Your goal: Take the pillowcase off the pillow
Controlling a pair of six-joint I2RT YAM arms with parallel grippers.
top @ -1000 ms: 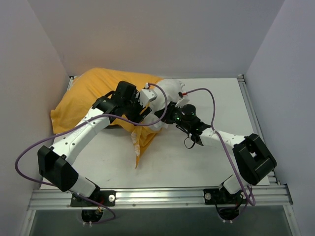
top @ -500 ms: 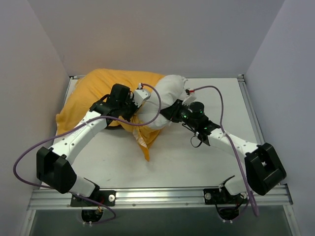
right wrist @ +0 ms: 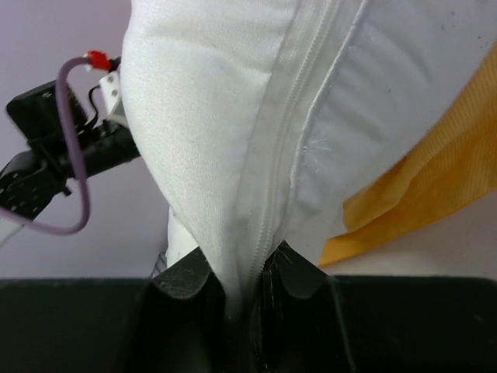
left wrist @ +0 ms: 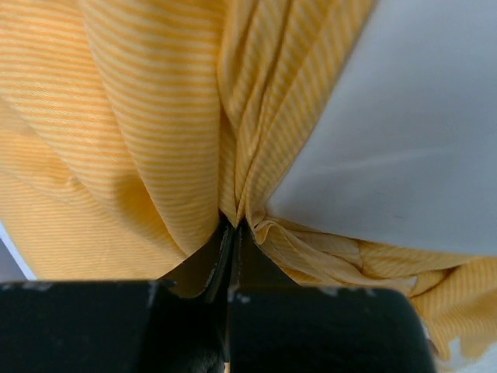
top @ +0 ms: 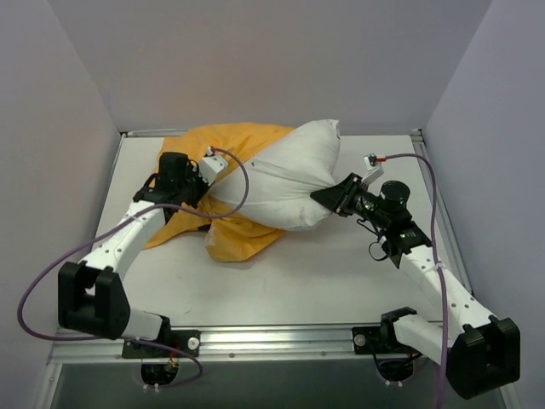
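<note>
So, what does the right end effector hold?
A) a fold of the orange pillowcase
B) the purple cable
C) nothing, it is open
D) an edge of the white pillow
D: the right wrist view shows the right end effector shut on the pillow along its zipper seam; the pillowcase is pinched by the left end effector.

White table [top: 341, 273], plain grey walls [top: 255, 60] (three sides), aluminium rail [top: 272, 341]
</note>
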